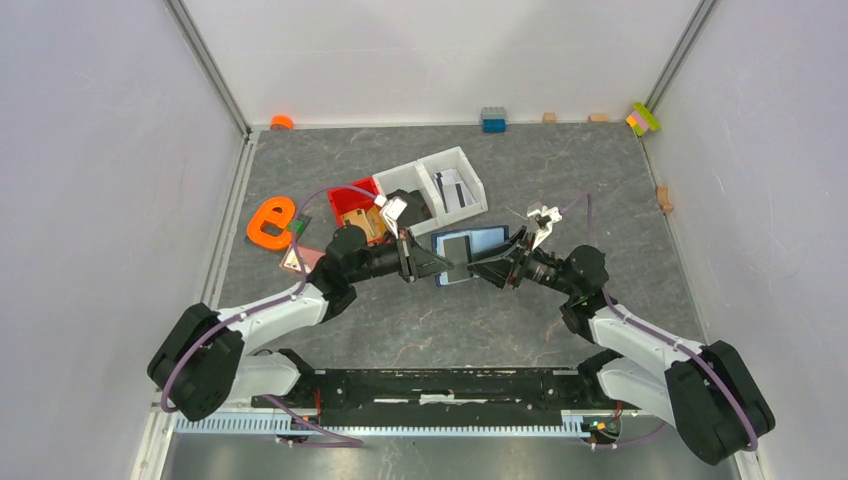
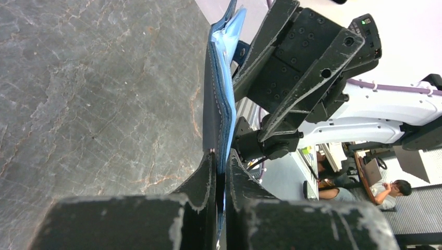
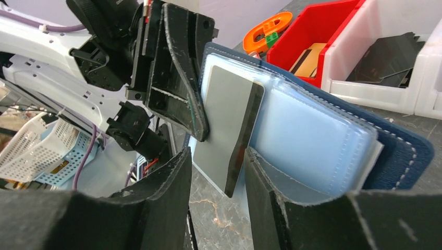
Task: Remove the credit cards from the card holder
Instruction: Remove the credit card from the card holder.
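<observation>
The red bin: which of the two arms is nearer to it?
Left. The left arm lies just on the near side of the red bin, its left gripper shut on the card holder. The right arm is beyond the holder, on the other side.

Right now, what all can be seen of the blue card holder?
The card holder is dark navy, leather-like, with pale stitching and light blue clear sleeves inside. It is open; the left claw is shut on one edge. A grey card sticks out of it, between the open fingers of the right claw.
</observation>
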Controlling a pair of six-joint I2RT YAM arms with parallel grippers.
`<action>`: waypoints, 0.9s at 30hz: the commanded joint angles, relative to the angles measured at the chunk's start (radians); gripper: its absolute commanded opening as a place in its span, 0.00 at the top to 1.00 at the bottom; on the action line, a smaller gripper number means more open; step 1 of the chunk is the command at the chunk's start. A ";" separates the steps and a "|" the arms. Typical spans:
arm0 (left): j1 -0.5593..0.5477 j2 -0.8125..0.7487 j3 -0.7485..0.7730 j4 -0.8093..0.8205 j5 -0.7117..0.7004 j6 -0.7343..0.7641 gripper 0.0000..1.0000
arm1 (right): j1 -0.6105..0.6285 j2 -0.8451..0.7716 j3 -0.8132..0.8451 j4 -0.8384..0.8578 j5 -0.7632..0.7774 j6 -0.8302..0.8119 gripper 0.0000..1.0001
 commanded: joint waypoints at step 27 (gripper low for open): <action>-0.023 0.109 0.100 0.102 0.099 -0.051 0.84 | -0.036 0.212 0.016 0.164 -0.068 0.195 0.91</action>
